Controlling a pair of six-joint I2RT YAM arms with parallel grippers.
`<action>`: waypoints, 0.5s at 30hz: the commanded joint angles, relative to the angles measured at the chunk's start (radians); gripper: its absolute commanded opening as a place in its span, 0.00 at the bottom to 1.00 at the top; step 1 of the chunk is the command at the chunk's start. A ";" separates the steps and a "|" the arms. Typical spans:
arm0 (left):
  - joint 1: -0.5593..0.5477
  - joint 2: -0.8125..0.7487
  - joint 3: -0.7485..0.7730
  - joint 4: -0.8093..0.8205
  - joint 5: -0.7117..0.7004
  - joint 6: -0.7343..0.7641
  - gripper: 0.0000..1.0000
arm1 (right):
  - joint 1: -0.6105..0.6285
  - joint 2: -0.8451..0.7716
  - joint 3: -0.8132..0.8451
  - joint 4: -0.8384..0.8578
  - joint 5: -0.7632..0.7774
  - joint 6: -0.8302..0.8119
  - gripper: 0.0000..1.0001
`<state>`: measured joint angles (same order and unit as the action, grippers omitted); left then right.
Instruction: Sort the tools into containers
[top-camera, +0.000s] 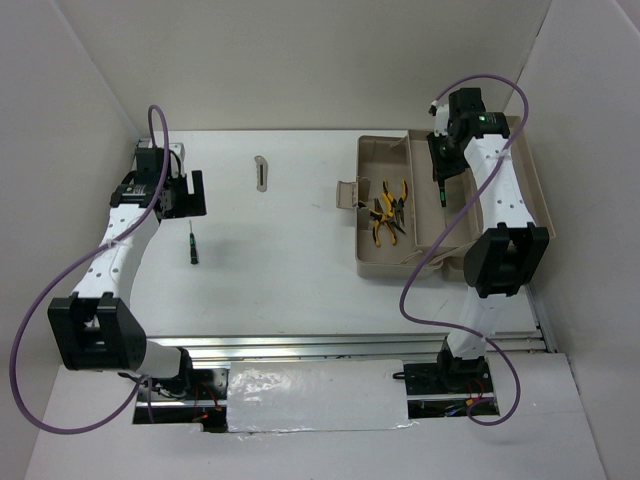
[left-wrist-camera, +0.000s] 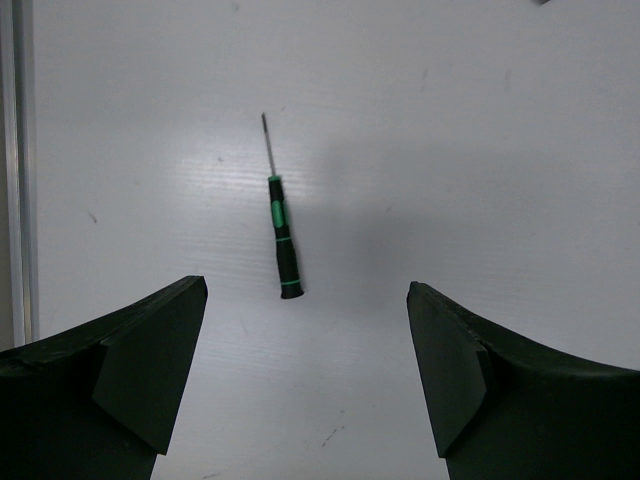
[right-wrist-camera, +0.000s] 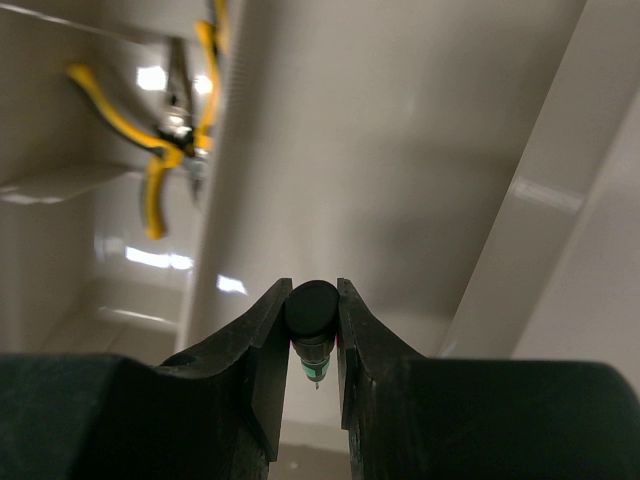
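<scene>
The white table (top-camera: 300, 260) was seen as the largest thing, with both arms fixed at its near edge. On its right part the beige toolbox (top-camera: 385, 155) was placed, with its compartments open upward. The right arm (top-camera: 500, 190) was stretched over the toolbox, while the left arm (top-camera: 120, 245) was bent above the left part of the table.

The left gripper (left-wrist-camera: 305, 330) was held above the bare table with its jaws wide apart, and nothing was found between them. The right gripper (right-wrist-camera: 313, 320) was lowered over the inside of the toolbox, and its jaws were clamped on the dark handle of a thin screwdriver (right-wrist-camera: 313, 335), whose tip was pointed downward toward a beige compartment.

Two yellow-and-black pliers (top-camera: 388, 212) were laid together inside the toolbox, toward its left side, one partly across the other. In the right wrist view they were seen beyond a beige wall, to the upper left of the closed fingers. Which compartment was below the held tool could not be told exactly.

A flat grey metal piece (top-camera: 261, 172) was left on the table, between the left gripper and the toolbox and apart from both. A second screwdriver (left-wrist-camera: 282, 240), black with green marks, was lying flat on the table just ahead of the open left fingers, not touched by them.
</scene>
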<state>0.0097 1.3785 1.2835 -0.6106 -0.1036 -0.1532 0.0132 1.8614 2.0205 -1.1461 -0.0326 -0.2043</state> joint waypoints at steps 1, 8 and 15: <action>0.059 0.045 -0.012 -0.052 -0.010 0.024 0.96 | -0.007 0.022 0.007 -0.012 0.082 -0.004 0.28; 0.191 0.218 -0.046 -0.045 0.143 0.046 0.92 | -0.006 0.105 0.041 -0.006 0.053 0.026 0.59; 0.216 0.381 0.005 -0.011 0.154 0.087 0.75 | 0.027 0.039 0.123 -0.066 -0.076 0.031 0.64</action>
<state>0.2272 1.7302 1.2461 -0.6464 0.0238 -0.1005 0.0124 1.9850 2.0827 -1.1767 -0.0200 -0.1795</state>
